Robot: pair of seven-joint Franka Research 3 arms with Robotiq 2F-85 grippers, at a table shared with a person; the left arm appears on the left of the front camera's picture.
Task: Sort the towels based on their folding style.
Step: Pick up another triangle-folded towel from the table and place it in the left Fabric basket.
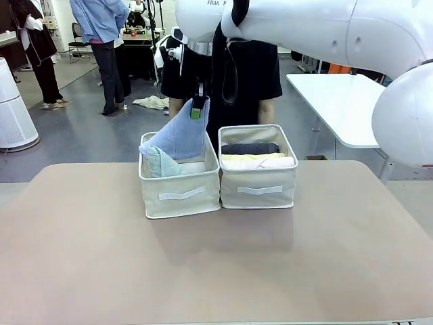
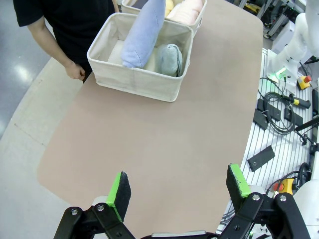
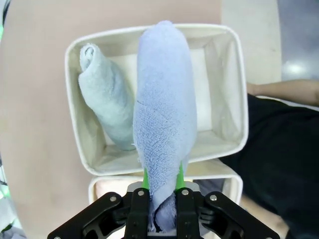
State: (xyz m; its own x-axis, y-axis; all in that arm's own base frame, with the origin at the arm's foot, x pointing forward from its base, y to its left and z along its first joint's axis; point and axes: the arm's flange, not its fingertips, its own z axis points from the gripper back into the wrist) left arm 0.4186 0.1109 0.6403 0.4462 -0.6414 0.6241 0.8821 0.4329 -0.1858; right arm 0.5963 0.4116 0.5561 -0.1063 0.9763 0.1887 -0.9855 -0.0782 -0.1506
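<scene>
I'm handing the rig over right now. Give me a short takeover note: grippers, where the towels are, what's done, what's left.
Right gripper: shut on the blue towel, holding it tilted over the left bin, lower end already inside.
Left gripper: open, holding nothing, above bare table.
Left bin: mint towel lying inside, beside the blue one.
Right bin: dark grey towel, yellow towel and white towel visible from the front; a pink towel shows in the left wrist view.
A person's hand rests at the table's far edge.
Done: no towels loose on the table.
Left: release the blue towel into the left bin, withdraw.

Fuzzy terry blue towel [image 3: 162,99], woven cloth bin [image 3: 227,99], matt table [image 1: 203,271].
</scene>
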